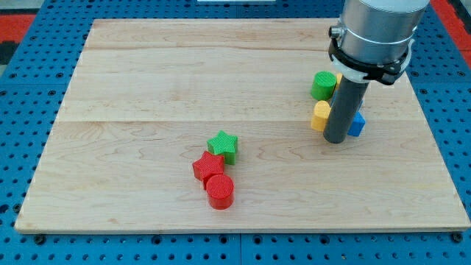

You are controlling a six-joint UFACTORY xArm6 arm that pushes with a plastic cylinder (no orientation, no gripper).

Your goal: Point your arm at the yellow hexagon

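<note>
The yellow hexagon (320, 115) lies at the view's right on the wooden board (147, 88), partly hidden by my rod. My tip (337, 140) rests on the board just right of and slightly below a yellow heart, touching or nearly touching it. A green block (322, 85) sits just left of the hexagon. A blue block (356, 124) shows right of the rod, mostly hidden behind it. A sliver of the hexagon shows between the green block and the rod.
Near the board's middle bottom a green star (223, 146), a red star (207, 167) and a red cylinder (219, 191) lie clustered together. The board sits on a blue pegboard (29, 110).
</note>
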